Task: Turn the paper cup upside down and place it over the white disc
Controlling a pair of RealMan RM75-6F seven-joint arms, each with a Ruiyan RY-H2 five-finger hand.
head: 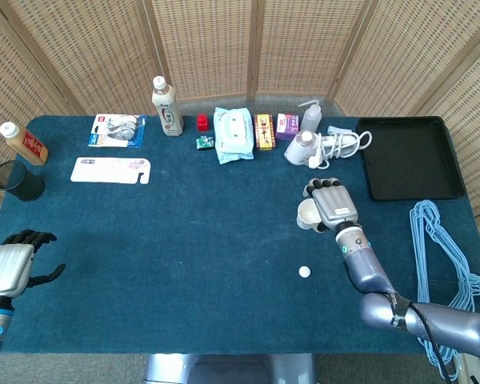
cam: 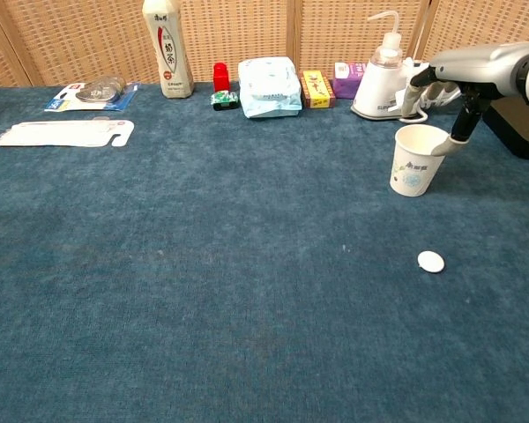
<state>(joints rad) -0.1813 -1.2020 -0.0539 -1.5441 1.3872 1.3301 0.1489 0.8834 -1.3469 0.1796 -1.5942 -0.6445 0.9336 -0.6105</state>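
The paper cup (cam: 413, 160) stands upright, toward the table's (head: 184, 240) right edge, rim touched by the right hand (head: 333, 205); grasp cannot be told. White disc (cam: 430, 261) lies nearer. Only the head view shows the left hand (head: 12, 264), released.

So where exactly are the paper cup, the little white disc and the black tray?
paper cup (cam: 413, 173), chest view, on its printed side wall.
white disc (cam: 430, 261), chest view, on its top face.
black tray (head: 408, 158), head view, on its bare floor.

Tabletop (head: 184, 264) w/ dark blue carpet-like cover, even soft light, no hard shadows. Behind it a folding screen (head: 216, 48) of woven cane panels in light wood frames. Grey floor strip (head: 248, 101) visible btwn screen & tabletop edge.
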